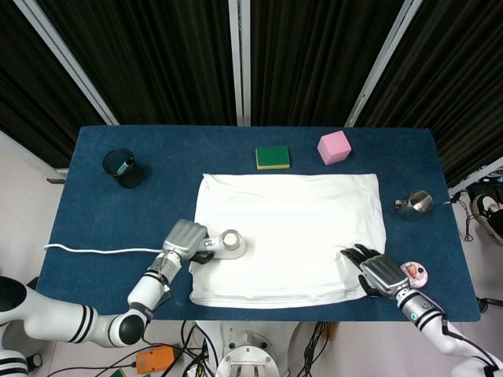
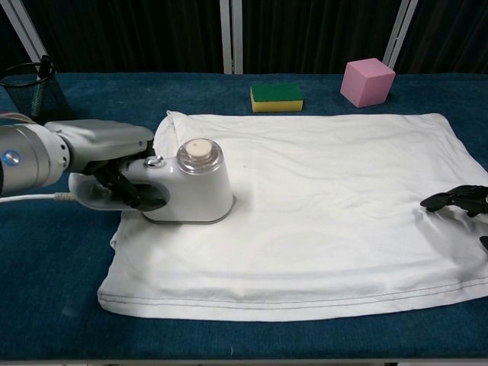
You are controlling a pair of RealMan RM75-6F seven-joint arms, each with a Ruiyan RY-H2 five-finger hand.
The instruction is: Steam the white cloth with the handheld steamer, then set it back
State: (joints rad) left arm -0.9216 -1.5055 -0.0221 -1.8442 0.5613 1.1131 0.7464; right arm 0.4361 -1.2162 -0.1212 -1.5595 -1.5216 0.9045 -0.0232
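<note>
From above, the left hand [image 1: 182,238] grips the handheld steamer [image 1: 223,244] on the white cloth [image 1: 299,236] at its left edge while the right hand [image 1: 376,271] rests, fingers spread and holding nothing, on its right corner; in the chest view only the right hand's dark fingertips [image 2: 450,200] enter the frame.

The dark blue surface [image 1: 94,212] carries a flat white cloth [image 1: 299,228], a green-and-yellow sponge [image 1: 273,157], a pink block [image 1: 334,147], a black mesh cup [image 1: 122,167] and a small metal cup [image 1: 416,204].

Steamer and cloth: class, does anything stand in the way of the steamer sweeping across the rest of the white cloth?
Only the right hand, resting on the white cloth's right near corner; the steamer sits at its left edge.
</note>
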